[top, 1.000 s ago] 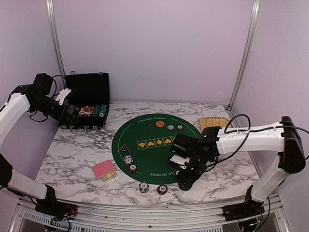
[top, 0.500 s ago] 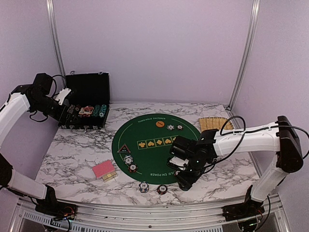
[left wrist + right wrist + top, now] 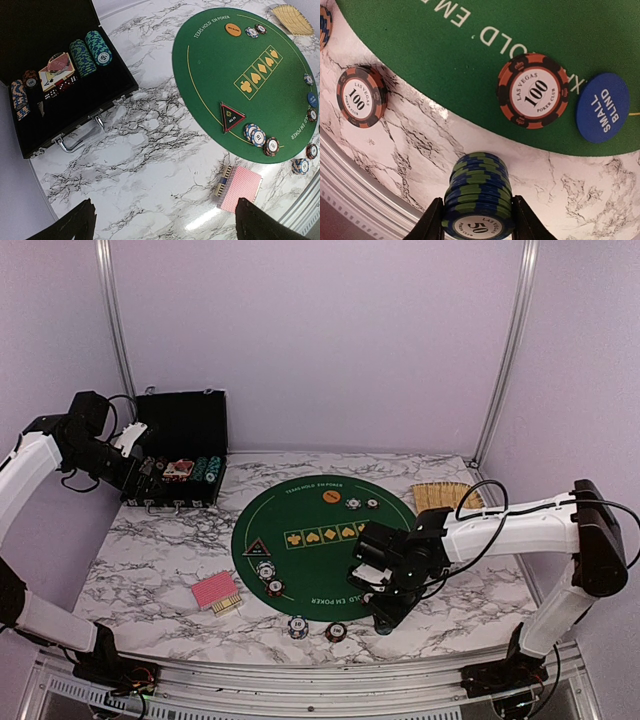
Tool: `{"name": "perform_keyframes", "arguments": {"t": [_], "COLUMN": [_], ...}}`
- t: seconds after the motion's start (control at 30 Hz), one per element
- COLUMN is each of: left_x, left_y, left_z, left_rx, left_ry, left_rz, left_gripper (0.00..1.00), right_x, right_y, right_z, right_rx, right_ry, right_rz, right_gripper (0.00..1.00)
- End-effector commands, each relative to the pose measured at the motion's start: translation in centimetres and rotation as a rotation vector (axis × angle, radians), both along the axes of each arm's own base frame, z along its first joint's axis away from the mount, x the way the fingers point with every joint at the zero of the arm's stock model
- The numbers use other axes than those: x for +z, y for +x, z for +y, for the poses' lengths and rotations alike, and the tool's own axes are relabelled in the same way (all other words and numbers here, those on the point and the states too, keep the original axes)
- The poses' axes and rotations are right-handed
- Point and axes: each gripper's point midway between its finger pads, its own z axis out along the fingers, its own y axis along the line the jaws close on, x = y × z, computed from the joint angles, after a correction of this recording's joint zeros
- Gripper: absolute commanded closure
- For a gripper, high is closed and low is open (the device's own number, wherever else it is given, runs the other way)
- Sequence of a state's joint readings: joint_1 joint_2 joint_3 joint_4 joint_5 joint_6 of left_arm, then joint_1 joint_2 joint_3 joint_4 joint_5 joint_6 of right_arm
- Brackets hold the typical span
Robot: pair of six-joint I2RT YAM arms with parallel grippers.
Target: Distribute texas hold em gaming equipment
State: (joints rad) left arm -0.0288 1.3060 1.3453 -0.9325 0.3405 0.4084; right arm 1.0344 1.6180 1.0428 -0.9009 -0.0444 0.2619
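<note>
Marbled table carries a green mat. An orange button, black triangle, blue button and chips lie around its edge, so distribution appears well advanced. The right gripper clasps a blue-green chip stack standing on marble just off the mat. The left gripper hangs spread wide. The black case holds teal chip rows. The card deck lies undealt. The woven tray shows nothing inside.
</note>
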Motion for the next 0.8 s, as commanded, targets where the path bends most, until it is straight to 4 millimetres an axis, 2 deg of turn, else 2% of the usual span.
{"name": "perform_keyframes", "arguments": {"t": [0.0,0.2,0.33,0.5,0.67,0.77], "left_x": [1.2,1.2,1.1,0.9,0.8,0.7], "left_y": [-0.4,-0.3,-0.3,-0.5,-0.6,-0.6], "left_z": [-0.2,-0.2,-0.2,-0.3,-0.3,-0.4], "left_rx": [-0.006,-0.005,-0.007,-0.011,-0.012,-0.015], "left_ry": [-0.015,-0.018,-0.017,-0.015,-0.02,-0.02], "left_rz": [-0.012,-0.01,-0.008,-0.005,0.0,0.001], "left_gripper": [0.01,0.01,0.01,0.01,0.01,0.01], "right_x": [1.9,3.5,5.0,5.6,4.8,3.6], "right_y": [0.6,1.2,2.2,4.2,7.0,9.1], "right_z": [0.6,1.0,2.5,5.7,10.3,13.2], "right_rx": [-0.005,0.0,0.01,0.044,0.072,0.084], "right_ry": [0.025,0.027,0.051,0.072,0.102,0.103], "right_rz": [-0.019,-0.04,-0.061,-0.09,-0.118,-0.145], "right_gripper": [0.67,0.71,0.71,0.72,0.74,0.75]}}
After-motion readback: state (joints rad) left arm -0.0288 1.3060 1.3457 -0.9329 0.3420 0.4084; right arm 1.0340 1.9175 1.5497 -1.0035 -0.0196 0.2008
